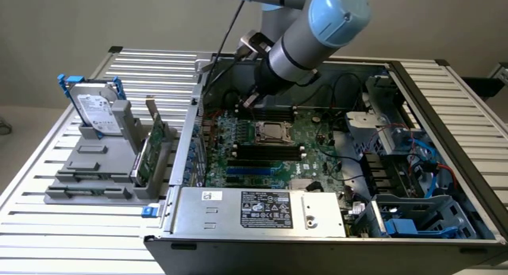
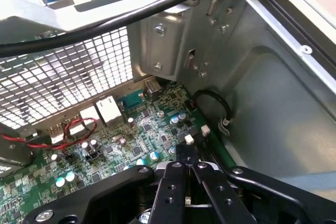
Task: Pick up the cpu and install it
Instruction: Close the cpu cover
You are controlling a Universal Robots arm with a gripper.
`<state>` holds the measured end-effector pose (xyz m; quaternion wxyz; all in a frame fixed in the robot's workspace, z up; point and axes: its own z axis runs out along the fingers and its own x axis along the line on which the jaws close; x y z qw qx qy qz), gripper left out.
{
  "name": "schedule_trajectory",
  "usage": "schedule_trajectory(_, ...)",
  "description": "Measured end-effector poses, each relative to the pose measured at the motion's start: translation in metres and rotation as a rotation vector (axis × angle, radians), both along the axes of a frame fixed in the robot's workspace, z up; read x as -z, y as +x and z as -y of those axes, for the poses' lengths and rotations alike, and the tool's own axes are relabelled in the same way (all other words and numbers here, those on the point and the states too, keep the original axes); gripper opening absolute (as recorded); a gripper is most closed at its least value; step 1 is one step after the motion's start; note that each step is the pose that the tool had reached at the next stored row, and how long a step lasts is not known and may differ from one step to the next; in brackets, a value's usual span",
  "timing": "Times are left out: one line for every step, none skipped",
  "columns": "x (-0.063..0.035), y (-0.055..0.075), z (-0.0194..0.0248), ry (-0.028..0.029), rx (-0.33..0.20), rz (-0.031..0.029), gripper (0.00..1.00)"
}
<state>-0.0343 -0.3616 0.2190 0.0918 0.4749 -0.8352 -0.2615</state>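
My gripper point(image 1: 251, 102) hangs inside the open computer case, low over the rear part of the green motherboard point(image 1: 317, 159), just behind the square metal-framed socket point(image 1: 272, 132). The socket's centre looks pale beige. I cannot tell whether that is the cpu lying in it. In the wrist view my gripper point(image 2: 185, 170) is shut, its black fingers point(image 2: 173, 182) pressed together with nothing between them. Below them lie small capacitors and connectors of the board point(image 2: 152, 129), near the case's rear wall.
Outside the case, on the exterior view's left, a grey fixture point(image 1: 95, 168) holds a hard drive point(image 1: 99, 113) with a blue bracket and an upright card point(image 1: 151, 147). A power supply point(image 1: 258, 209) fills the case front. A black cable point(image 2: 105, 24) crosses before the mesh grille point(image 2: 63, 85).
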Motion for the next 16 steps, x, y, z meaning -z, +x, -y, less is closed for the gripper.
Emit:
schedule_trajectory(-0.0001, 0.0000, 0.0000, -0.0010, 0.012, 0.0000, 0.11)
schedule_trajectory(-0.0003, 0.0000, 0.0000, -0.0021, 0.025, 0.0000, 0.11)
schedule_trajectory(-0.0003, 0.0000, 0.0000, -0.0030, 0.038, 0.0000, 0.11)
schedule_trajectory(-0.0005, 0.0000, 0.0000, -0.0041, 0.050, 0.0000, 0.11)
schedule_trajectory(-0.0006, 0.0000, 0.0000, -0.0051, 0.064, 0.0000, 0.11)
schedule_trajectory(-0.0007, 0.0000, 0.0000, -0.0060, 0.077, 0.0000, 0.11)
schedule_trajectory(-0.0009, 0.0000, 0.0000, -0.0074, 0.089, 0.0000, 0.11)
schedule_trajectory(-0.0010, 0.0000, 0.0000, -0.0088, 0.098, 0.0000, 0.11)
schedule_trajectory(-0.0012, -0.0001, 0.0001, -0.0091, 0.102, 0.0000, 0.11)
schedule_trajectory(-0.0015, -0.0002, 0.0002, -0.0090, 0.104, 0.0000, 0.11)
schedule_trajectory(-0.0019, -0.0002, 0.0003, -0.0088, 0.107, -0.0001, 0.11)
schedule_trajectory(-0.0024, -0.0003, 0.0005, -0.0086, 0.111, -0.0002, 0.11)
schedule_trajectory(-0.0027, -0.0005, 0.0006, -0.0085, 0.114, -0.0002, 0.11)
schedule_trajectory(-0.0029, -0.0007, 0.0007, -0.0085, 0.116, -0.0002, 0.11)
schedule_trajectory(-0.0031, -0.0009, 0.0008, -0.0085, 0.119, -0.0002, 0.11)
schedule_trajectory(-0.0034, -0.0010, 0.0009, -0.0086, 0.121, -0.0003, 0.11)
